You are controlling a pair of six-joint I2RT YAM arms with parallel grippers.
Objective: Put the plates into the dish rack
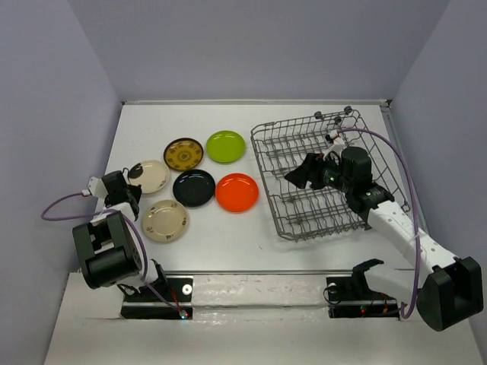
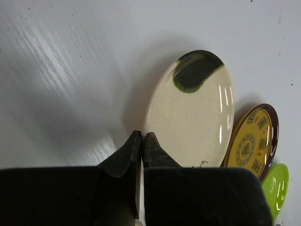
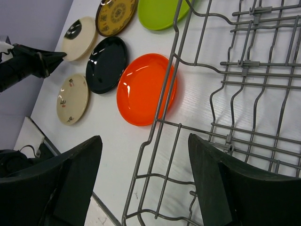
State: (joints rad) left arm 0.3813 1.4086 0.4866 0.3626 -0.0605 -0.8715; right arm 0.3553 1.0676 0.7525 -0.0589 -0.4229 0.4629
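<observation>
The left claw (image 2: 142,141) is pinched tight on the near rim of the beige plate with a dark patch (image 2: 193,122); past that plate lies the brown-and-gold plate (image 2: 251,141), then the lime plate (image 2: 275,188). To this claw's right lies a second beige plate (image 1: 165,220), flat on the table (image 1: 228,243). The right claw (image 3: 146,183) is spread wide and holds nothing; it hangs over the left rim of the dish rack (image 1: 293,141); ahead of its fingers, outside the wires, lies the orange plate (image 3: 146,89), and beyond it the black plate (image 3: 107,63).
</observation>
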